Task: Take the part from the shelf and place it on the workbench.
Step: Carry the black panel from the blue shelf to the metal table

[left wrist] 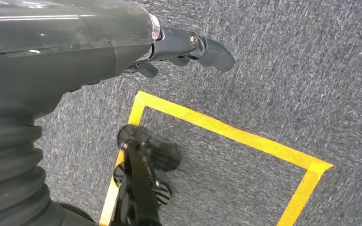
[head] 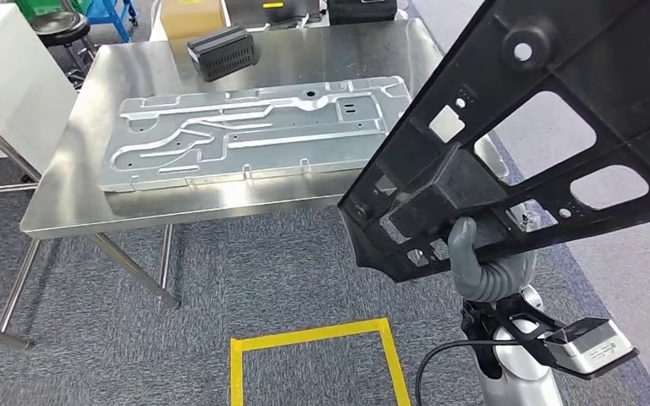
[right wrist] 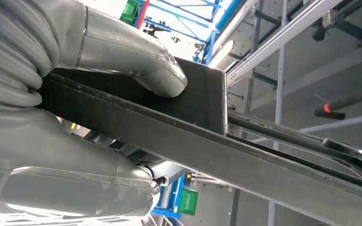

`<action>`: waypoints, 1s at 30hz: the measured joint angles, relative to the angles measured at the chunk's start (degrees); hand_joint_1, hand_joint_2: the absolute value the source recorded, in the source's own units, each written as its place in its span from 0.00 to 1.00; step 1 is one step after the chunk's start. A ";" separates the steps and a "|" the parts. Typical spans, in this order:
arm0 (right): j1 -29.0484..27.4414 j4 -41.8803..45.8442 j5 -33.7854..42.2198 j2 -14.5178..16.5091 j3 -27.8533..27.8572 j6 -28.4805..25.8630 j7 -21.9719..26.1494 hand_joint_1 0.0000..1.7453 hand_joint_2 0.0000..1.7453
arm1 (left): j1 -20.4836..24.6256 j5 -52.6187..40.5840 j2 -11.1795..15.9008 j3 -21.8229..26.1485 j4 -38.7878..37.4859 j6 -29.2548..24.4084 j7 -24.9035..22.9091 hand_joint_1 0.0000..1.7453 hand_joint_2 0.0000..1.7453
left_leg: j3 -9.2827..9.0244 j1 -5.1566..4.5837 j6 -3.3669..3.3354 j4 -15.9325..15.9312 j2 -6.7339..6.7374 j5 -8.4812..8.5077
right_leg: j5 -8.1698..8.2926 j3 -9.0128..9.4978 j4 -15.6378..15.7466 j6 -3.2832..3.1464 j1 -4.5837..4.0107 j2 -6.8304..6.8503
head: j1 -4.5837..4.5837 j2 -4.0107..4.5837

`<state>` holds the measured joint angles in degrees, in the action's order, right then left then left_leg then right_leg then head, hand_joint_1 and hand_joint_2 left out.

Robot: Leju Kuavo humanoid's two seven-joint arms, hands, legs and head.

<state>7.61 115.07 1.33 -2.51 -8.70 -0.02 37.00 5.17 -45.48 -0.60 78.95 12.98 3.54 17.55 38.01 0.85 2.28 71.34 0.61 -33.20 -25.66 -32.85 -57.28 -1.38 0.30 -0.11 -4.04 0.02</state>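
A large black plastic panel [head: 550, 110] with several cut-outs hangs tilted in the air at the right of the head view, off the near right corner of the steel workbench [head: 59, 190]. My right hand [head: 471, 254] grips its lower edge from beneath, thumb up against a boxy block on the panel. In the right wrist view the thumb [right wrist: 136, 61] presses on the panel's black edge [right wrist: 207, 141], with the palm under it. My left hand [left wrist: 188, 49] hangs over the carpet with nothing in it, fingers loosely curled.
A long stamped metal sheet [head: 254, 131] covers much of the workbench. A black ribbed box [head: 223, 51] stands at its far side. Yellow tape [head: 313, 338] marks a square on the grey carpet. A stool [head: 61, 30] and a white cabinet [head: 0, 76] stand at the far left.
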 joint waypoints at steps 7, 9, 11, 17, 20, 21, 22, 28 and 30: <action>0.05 -0.06 0.00 0.00 -0.02 0.02 -0.01 1.00 1.00 | -0.15 0.01 0.06 -0.01 0.00 -0.01 0.00 0.00 1.00 | -4.11 -0.28 -1.22 -12.57 -0.56 8.84 | -1.48 1.59 -0.34 0.58 -0.40 -1.24 | 0.01 0.00; 0.09 -0.08 -0.05 0.00 -0.03 0.02 -0.01 1.00 1.00 | -0.11 0.01 0.06 -0.01 0.00 -0.04 0.03 0.00 1.00 | -4.40 -0.51 -1.71 -13.55 -0.66 8.55 | -1.59 1.40 -0.41 1.14 -0.39 -1.43 | 0.00 0.00; 0.12 -0.04 -0.16 -0.01 -0.04 0.01 -0.02 1.00 1.00 | -0.07 0.02 0.04 0.00 0.00 -0.05 0.08 0.00 1.00 | -4.71 -0.24 -2.31 -13.92 -0.54 8.60 | -2.20 1.34 -0.89 1.77 -0.35 -1.23 | 0.00 0.00; 0.26 -0.23 -0.44 -0.02 -0.17 -0.09 -0.01 1.00 1.00 | 0.03 0.02 -0.01 0.00 0.00 -0.02 0.13 0.00 1.00 | -5.53 0.08 -3.13 -14.33 -0.23 8.09 | -7.97 -8.08 -17.32 3.02 0.42 -0.44 | 0.00 0.00; 0.34 -0.39 -0.57 -0.05 -0.21 -0.09 -0.01 1.00 1.00 | 0.00 0.02 -0.08 0.00 0.00 0.01 0.13 0.00 1.00 | -6.37 0.17 -2.59 -14.21 -0.25 7.43 | -1.76 -4.55 -8.32 3.17 0.88 0.14 | 0.01 0.00; 0.39 -0.42 -0.62 -0.06 -0.24 -0.09 -0.01 1.00 1.00 | 0.02 0.02 -0.08 0.00 0.00 0.01 0.14 0.00 1.00 | -6.57 0.09 -2.28 -14.09 -0.26 7.16 | -0.24 -2.90 -4.66 3.06 0.84 0.31 | 0.01 0.00; 0.42 -0.44 -0.63 -0.07 -0.26 -0.09 -0.01 1.00 1.00 | 0.04 0.02 -0.07 0.00 0.00 0.01 0.14 0.00 1.00 | -6.66 -0.01 -1.94 -14.00 -0.26 6.94 | 0.52 -1.84 -2.24 2.88 0.75 0.40 | 0.01 0.00; 0.54 -0.45 -0.76 -0.26 -0.32 -0.11 0.00 1.00 1.00 | 0.12 0.03 -0.07 -0.02 0.00 0.02 0.21 0.00 1.00 | -5.24 0.21 -0.08 -10.12 -0.15 4.01 | 0.45 -0.96 -0.54 0.72 0.57 0.02 | 0.00 0.00; 0.55 -0.48 -0.76 -0.26 -0.33 -0.11 0.01 1.00 1.00 | 0.08 0.04 -0.04 -0.02 0.00 0.02 0.26 0.00 1.00 | -1.37 0.26 0.14 -2.24 -0.19 0.45 | 0.28 -0.80 -0.51 0.27 0.36 0.01 | 0.00 0.00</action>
<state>8.16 114.58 0.57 -2.78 -9.03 -0.13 37.00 5.25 -45.45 -0.64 78.93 12.98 3.56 17.81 36.65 1.11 2.42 69.10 0.41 -32.76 -25.38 -33.65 -57.79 -1.11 0.67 -0.10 -4.04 0.02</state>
